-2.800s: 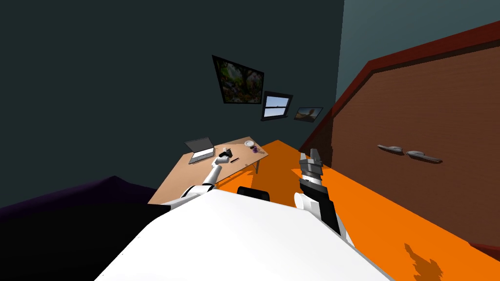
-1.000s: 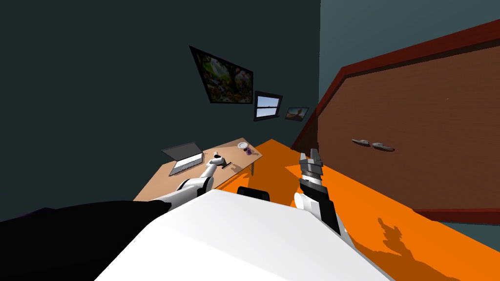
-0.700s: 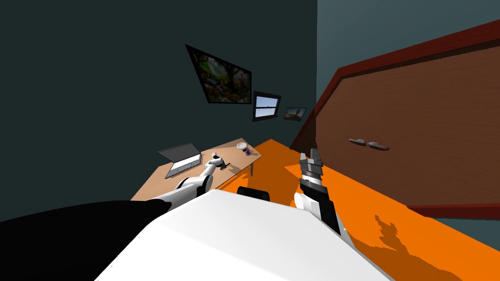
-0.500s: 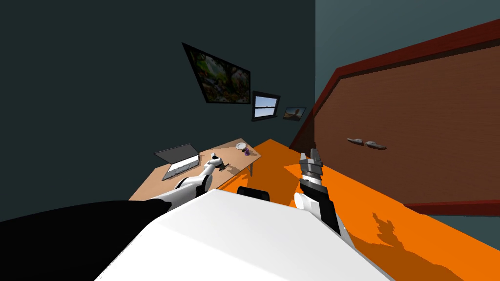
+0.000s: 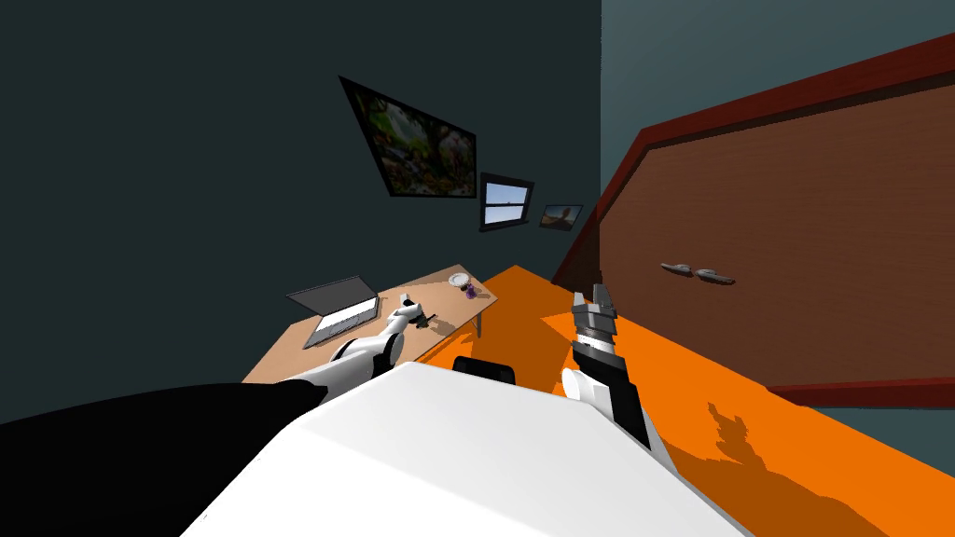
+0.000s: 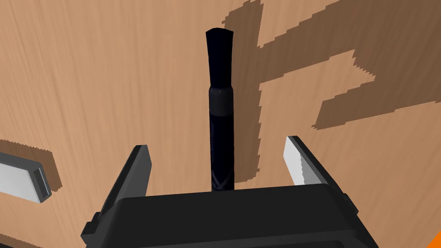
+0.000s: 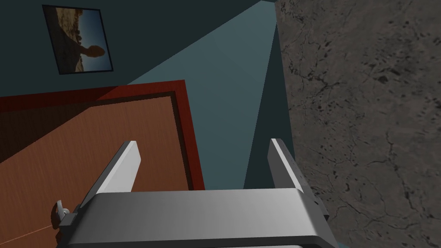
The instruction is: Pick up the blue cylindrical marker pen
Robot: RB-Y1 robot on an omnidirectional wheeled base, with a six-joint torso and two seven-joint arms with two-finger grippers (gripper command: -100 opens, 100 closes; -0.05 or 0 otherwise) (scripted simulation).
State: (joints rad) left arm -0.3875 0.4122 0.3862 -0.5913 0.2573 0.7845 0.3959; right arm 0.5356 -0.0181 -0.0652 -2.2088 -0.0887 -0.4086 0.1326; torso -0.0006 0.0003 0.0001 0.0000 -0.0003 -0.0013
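Reaching forward over the wooden table, the left arm aims its left gripper down at the top, fingers spread and grasping nothing. The dark blue marker pen lies flat midway between them, touching neither and running out past their tips. The right gripper points upward, likewise released.

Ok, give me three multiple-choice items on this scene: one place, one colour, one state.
1. Where does the pen lie?
A. on the table, between the left gripper's fingers
B. on a shelf
C. in a drawer
2. The floor's colour?
A. green
B. orange
C. white
3. The laptop is:
A. shut
B. upside down
C. open
Answers: 1 A, the left wrist view shows it on the wood between the open fingers; 2 B, the head view shows orange; 3 C, it stands opened on the table.
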